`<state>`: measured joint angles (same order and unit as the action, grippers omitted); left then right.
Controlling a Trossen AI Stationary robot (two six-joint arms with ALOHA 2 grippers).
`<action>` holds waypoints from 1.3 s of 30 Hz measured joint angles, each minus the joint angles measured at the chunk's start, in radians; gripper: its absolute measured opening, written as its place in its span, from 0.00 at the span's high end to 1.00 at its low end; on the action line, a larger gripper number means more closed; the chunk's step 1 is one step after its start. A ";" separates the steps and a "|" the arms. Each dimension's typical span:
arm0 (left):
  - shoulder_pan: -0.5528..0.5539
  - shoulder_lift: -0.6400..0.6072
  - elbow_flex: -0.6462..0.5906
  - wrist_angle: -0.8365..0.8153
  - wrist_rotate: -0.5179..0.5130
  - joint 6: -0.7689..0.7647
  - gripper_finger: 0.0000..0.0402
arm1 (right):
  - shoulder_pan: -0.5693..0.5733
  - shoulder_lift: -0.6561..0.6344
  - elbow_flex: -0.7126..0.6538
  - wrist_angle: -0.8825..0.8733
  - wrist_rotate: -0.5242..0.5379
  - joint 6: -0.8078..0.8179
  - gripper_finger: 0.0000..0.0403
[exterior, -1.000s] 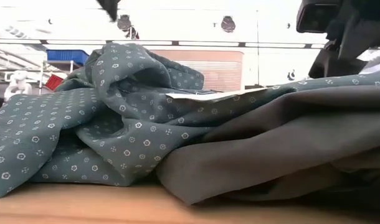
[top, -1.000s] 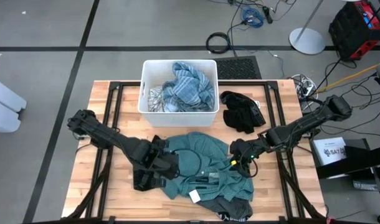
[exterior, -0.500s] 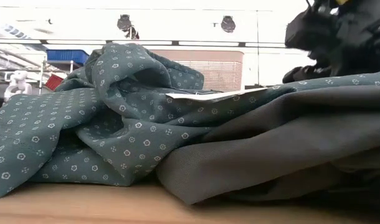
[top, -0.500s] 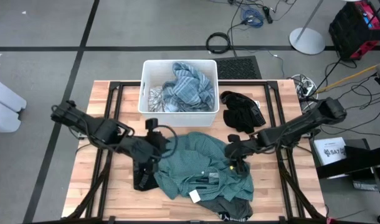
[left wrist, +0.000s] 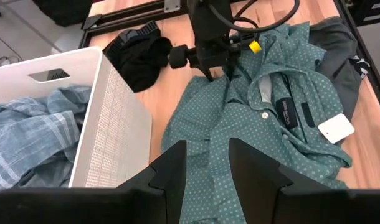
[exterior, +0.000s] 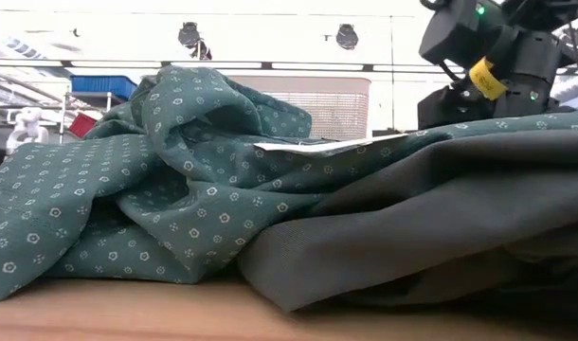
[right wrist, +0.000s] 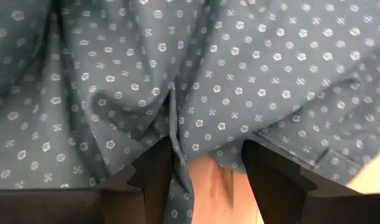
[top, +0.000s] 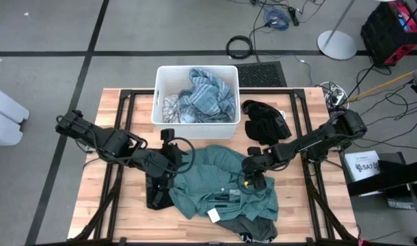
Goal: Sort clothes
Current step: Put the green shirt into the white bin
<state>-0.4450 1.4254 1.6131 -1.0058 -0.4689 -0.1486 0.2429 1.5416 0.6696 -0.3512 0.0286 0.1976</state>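
Observation:
The teal dotted shirt [top: 222, 184] lies crumpled on the table's near half, over a dark grey garment [top: 253, 229]. My right gripper [right wrist: 205, 174] is open and points down onto the shirt's right part [top: 251, 176], its fingers either side of a raised fold [right wrist: 175, 118]. My left gripper [left wrist: 209, 165] is open and holds nothing. It hangs above the shirt's left edge [top: 176, 162] and points toward the table's right. A black garment [top: 265, 121] lies right of the white bin [top: 195, 117], which holds blue striped [top: 210, 92] and white-grey patterned [top: 170, 106] clothes. My right gripper comes at the teal shirt from above with its fingers [right wrist: 154, 177] open astride a fold near the shirt's right edge. Bare wood [right wrist: 212, 177] shows between them. Whether the fingertips touch the cloth I cannot tell.
The black metal frame [top: 123, 102] runs along the table's edges. A white tag [top: 213, 216] lies on the shirt's near part. Bare wood [top: 106, 219] shows at the near left and the near right [top: 294, 212].
My left gripper has risen off the shirt's left part and drawn back toward the table's left, tipping more level, then kept still. My right gripper has sunk toward the shirt and shifted toward the table's left, rolling about its own line. The shirt lies as before.

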 joint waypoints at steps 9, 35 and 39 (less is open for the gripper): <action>0.000 0.000 0.000 -0.004 -0.018 -0.003 0.68 | -0.031 -0.023 -0.003 -0.206 0.173 0.057 0.94; 0.000 0.000 0.000 -0.006 -0.019 -0.002 0.68 | -0.004 -0.242 0.493 -0.459 0.075 0.286 1.00; 0.000 0.000 0.000 -0.006 -0.019 -0.002 0.68 | 0.015 -0.148 0.532 -0.332 0.000 0.288 1.00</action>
<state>-0.4454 1.4257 1.6127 -1.0120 -0.4879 -0.1509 0.2579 1.3935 1.2017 -0.6829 0.0289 0.4857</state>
